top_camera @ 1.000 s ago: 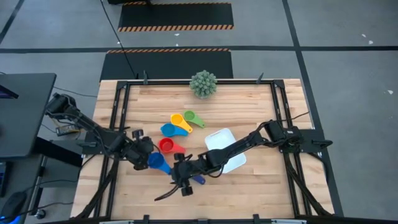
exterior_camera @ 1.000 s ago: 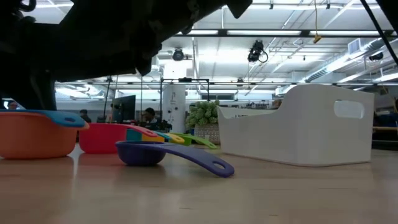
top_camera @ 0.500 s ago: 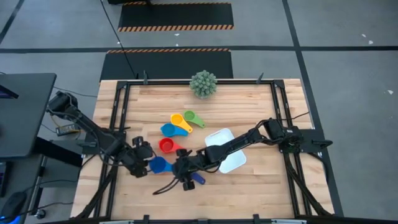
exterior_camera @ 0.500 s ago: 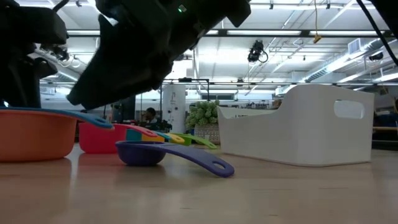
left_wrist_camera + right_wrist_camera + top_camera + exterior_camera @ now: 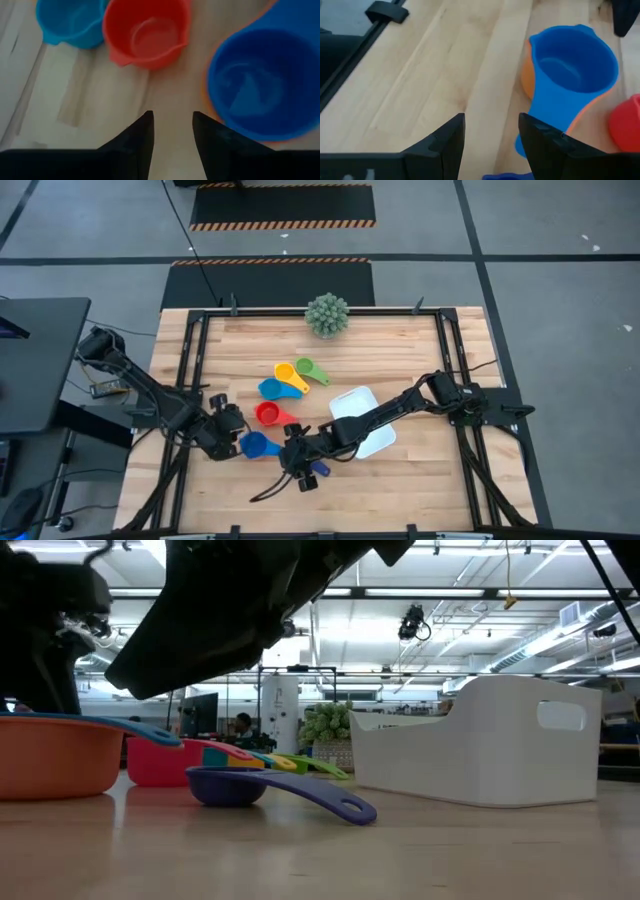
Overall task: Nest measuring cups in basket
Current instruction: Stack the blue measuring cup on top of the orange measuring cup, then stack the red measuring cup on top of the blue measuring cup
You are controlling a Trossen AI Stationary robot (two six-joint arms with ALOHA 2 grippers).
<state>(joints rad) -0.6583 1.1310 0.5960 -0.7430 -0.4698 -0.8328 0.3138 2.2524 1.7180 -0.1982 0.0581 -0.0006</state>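
Left claw (image 5: 171, 125), fingers spread and empty, hovers low over the tabletop (image 5: 420, 350) just beside the blue measuring cup nested in an orange one (image 5: 256, 444). Right claw (image 5: 491, 130), also parted and empty, hangs on that stack's other side, near the dark blue scoop (image 5: 262, 786). Beyond it sits the white basket (image 5: 362, 420).

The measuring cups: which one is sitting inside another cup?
The blue cup between the two grippers: it is nested in an orange cup, whose rim shows around it. The red cup, yellow, green and dark blue ones each lie alone on the table.
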